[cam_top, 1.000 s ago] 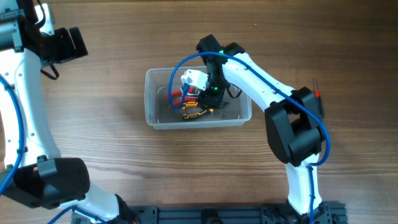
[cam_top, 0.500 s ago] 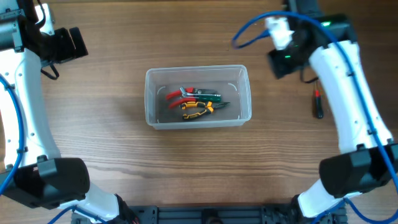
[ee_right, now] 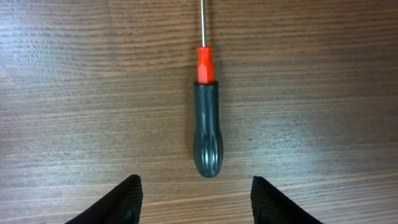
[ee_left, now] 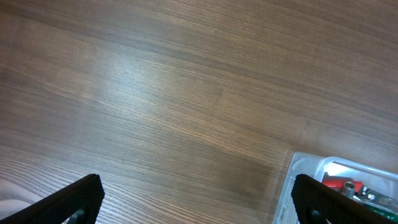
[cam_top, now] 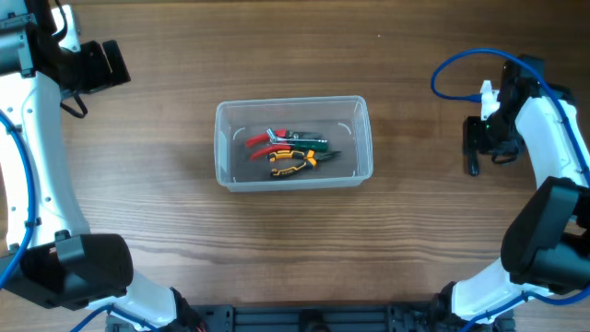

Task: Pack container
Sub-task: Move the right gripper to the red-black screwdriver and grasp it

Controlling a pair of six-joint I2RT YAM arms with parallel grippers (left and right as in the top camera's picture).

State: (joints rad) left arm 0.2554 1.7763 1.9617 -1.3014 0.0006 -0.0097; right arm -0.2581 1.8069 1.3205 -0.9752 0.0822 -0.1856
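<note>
The clear plastic container (cam_top: 223, 175) stands at the table's middle and holds red-handled pliers (cam_top: 262, 141), a green-handled tool (cam_top: 313, 143) and a yellow-handled tool (cam_top: 291, 165). A screwdriver (ee_right: 206, 134) with a black handle and a red collar lies on the table at the right; its end shows in the overhead view (cam_top: 474, 168). My right gripper (ee_right: 196, 190) is open and empty, just above it, with the handle end in front of the gap between the fingers (cam_top: 477, 136). My left gripper (ee_left: 199, 199) is open and empty at the far left (cam_top: 100, 66). The container's corner (ee_left: 303, 167) shows beside its right finger.
Bare wooden tabletop surrounds the container. The right arm's blue cable (cam_top: 452, 69) loops over the table at the far right. The arm bases (cam_top: 83, 272) stand at the near edge.
My right gripper has left the container, swung to the far right and come down over the screwdriver. The tools stay in the container. The left arm has not moved.
</note>
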